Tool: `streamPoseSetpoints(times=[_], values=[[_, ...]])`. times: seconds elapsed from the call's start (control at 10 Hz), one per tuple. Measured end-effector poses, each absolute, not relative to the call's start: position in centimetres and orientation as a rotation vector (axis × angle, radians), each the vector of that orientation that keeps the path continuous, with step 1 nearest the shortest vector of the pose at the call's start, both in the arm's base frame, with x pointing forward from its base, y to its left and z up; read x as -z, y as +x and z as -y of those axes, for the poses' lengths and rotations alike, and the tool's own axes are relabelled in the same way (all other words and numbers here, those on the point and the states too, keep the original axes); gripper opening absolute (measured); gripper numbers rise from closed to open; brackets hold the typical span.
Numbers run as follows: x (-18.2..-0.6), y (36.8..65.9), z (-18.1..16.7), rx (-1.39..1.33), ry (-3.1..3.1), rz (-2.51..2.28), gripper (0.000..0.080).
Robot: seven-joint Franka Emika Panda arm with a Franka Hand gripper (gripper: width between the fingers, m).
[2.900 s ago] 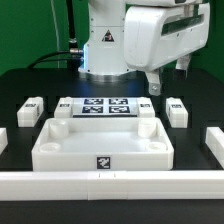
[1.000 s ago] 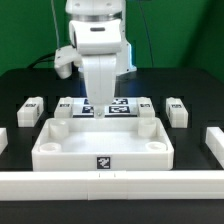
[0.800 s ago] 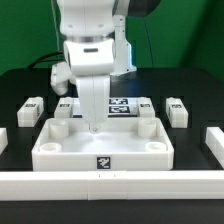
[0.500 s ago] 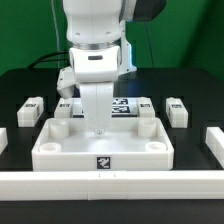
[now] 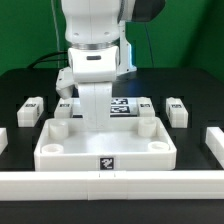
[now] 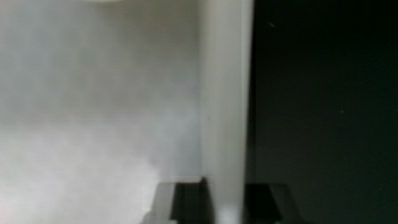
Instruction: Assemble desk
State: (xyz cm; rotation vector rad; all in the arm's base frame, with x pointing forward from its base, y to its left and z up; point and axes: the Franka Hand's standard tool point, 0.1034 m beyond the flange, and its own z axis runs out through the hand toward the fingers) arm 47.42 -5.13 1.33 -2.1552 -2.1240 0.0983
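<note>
The desk slab (image 5: pixel 105 150), white with a raised rim and round corner sockets, lies in the middle of the black table with a tag on its front wall. My gripper (image 5: pixel 97 125) is down at the middle of the slab's far rim. In the wrist view the gripper (image 6: pixel 226 205) has its jaws on either side of the white rim (image 6: pixel 226 100), closed against it, with the slab's floor (image 6: pixel 89 120) to one side. Several white tagged legs lie behind the slab: two at the exterior view's left (image 5: pixel 32 108) (image 5: pixel 66 105) and two at its right (image 5: pixel 146 105) (image 5: pixel 177 110).
The marker board (image 5: pixel 120 107) lies behind the slab, partly hidden by my arm. A long white rail (image 5: pixel 110 182) runs along the front, with short rail pieces at the left (image 5: pixel 3 140) and right (image 5: pixel 216 142) edges. The robot's base stands at the back.
My arm swung in from the exterior view's right and came down onto the slab's far rim. In the last half second the slab shifted slightly toward the exterior view's right.
</note>
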Motion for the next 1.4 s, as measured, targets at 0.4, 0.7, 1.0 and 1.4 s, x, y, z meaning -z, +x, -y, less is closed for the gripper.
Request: streamPoseSetpoints(times=[0.4, 0.7, 1.0, 1.4], values=[[-1.3, 47.4, 5.1, -0.098, -2.155, 2.124, 0.0065], [-1.2, 48.5, 3.1, -0.064, -2.191, 2.105, 0.0065], [-1.3, 52.1, -1.1, 0.016, -2.226, 2.092, 0.0065], [-1.3, 52.3, -2.4, -0.028, -2.202, 2.086, 0.0064]])
